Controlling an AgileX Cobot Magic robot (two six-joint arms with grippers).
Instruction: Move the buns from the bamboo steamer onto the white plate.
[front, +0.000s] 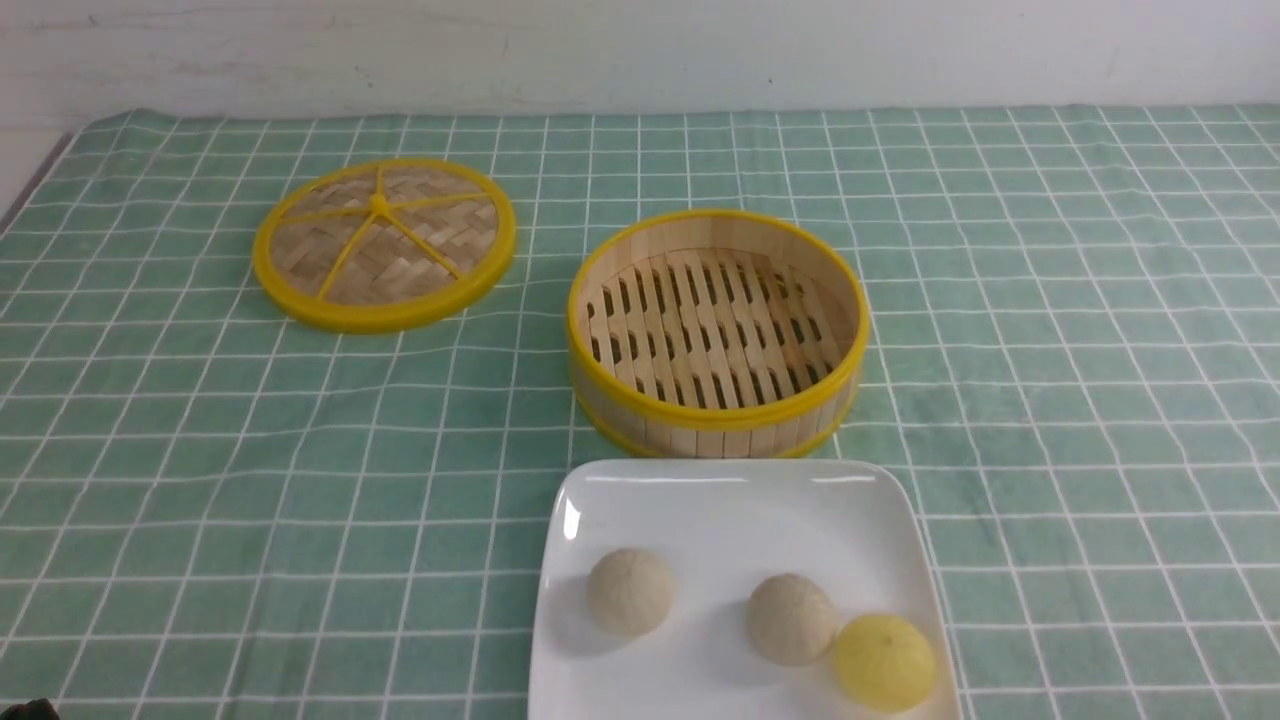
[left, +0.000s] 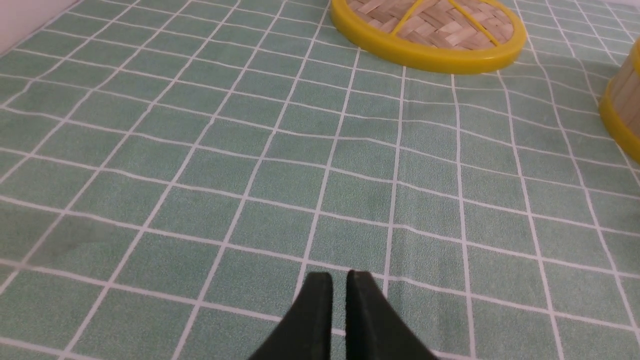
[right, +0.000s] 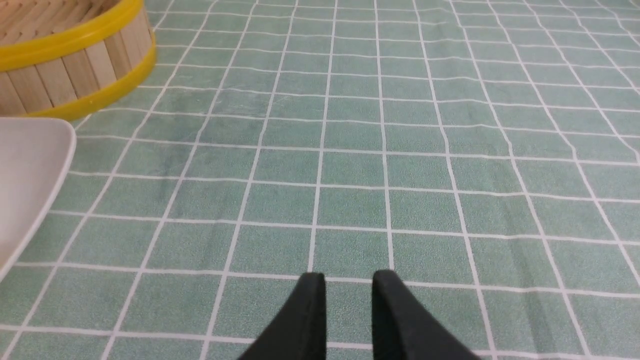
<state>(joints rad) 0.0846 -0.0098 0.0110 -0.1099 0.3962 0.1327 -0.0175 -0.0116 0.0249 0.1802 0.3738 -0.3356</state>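
Two pale cream buns (front: 630, 591) (front: 790, 619) rest on the white plate (front: 730, 510) at the near middle of the table. The bamboo steamer (front: 715, 412) stands just behind the plate, and only its bare slatted floor shows inside. Only a bit of my left gripper appears in the front view, at the bottom left corner. In the left wrist view my left gripper (left: 340, 276) hovers over bare cloth, fingers almost touching, holding nothing. In the right wrist view my right gripper (right: 348, 276) is over cloth beside the plate (right: 30, 170) and the steamer (right: 70, 60), its fingers a small gap apart with nothing between them.
A bright yellow bun (front: 885, 662) lies on the plate, touching the right-hand cream bun. The flat woven lid (front: 384, 243) lies at the back left, and its rim (left: 430, 55) is also in the left wrist view. A green checked cloth (front: 1080, 380) covers the table.
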